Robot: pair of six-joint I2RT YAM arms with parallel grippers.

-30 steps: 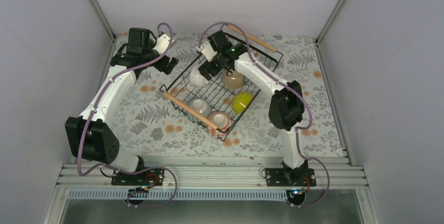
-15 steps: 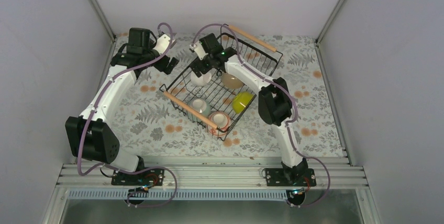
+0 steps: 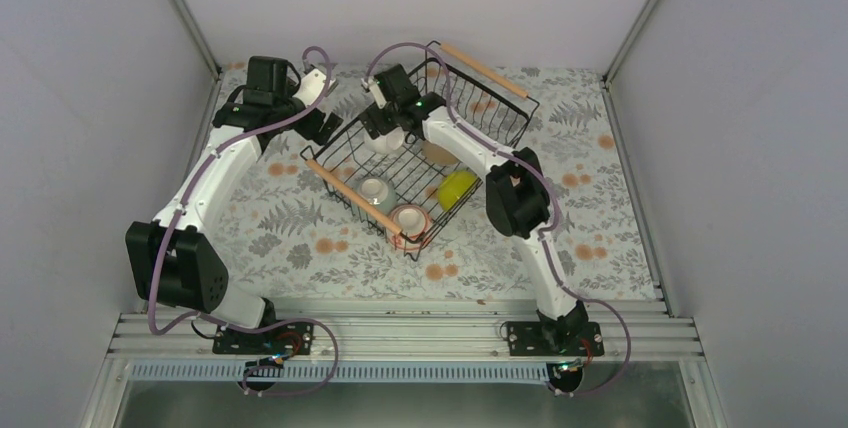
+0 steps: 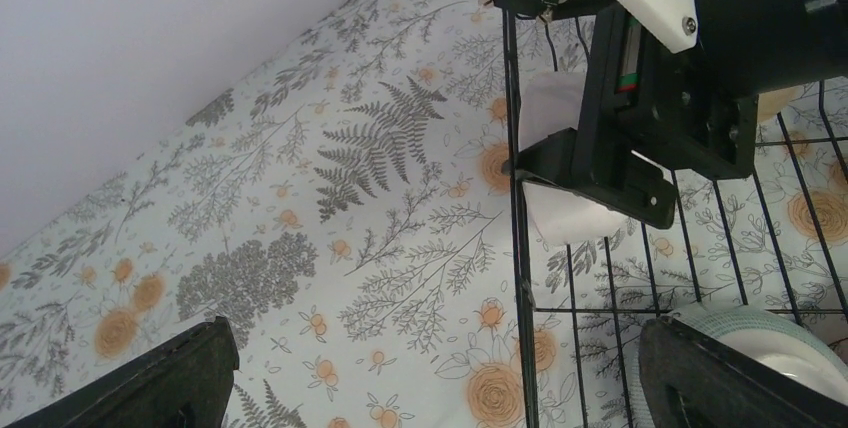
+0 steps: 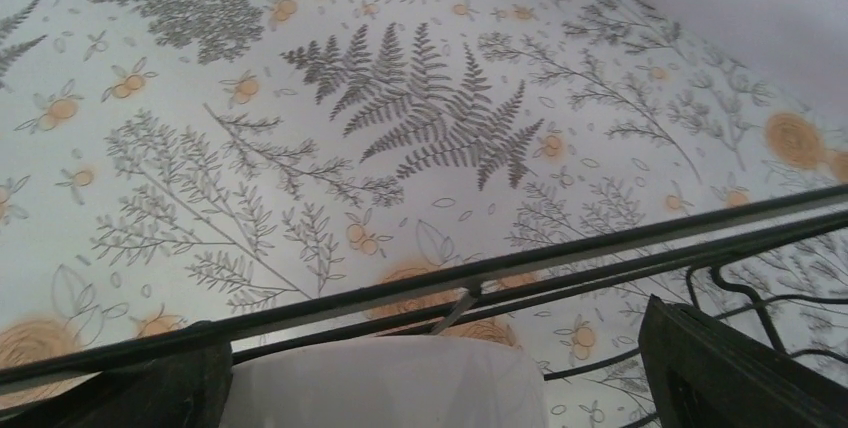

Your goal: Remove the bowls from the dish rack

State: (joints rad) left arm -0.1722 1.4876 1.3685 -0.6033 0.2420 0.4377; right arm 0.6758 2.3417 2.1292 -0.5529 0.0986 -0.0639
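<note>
From above, the right gripper [image 3: 384, 129] is at the white bowl [image 3: 387, 142] in the rack [image 3: 347, 189], and the left gripper [image 3: 322, 126] hovers outside. Left wrist: fingers [image 4: 150, 378] spread, holding nothing. Right wrist: jaws open astride the bowl, so the next move is probably to close and lift.

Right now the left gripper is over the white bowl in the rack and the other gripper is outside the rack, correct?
Not quite. The right gripper is the one over the white bowl in the rack, fingers either side of it. The left gripper is outside the rack, open over the table. The top view shows it.
</note>
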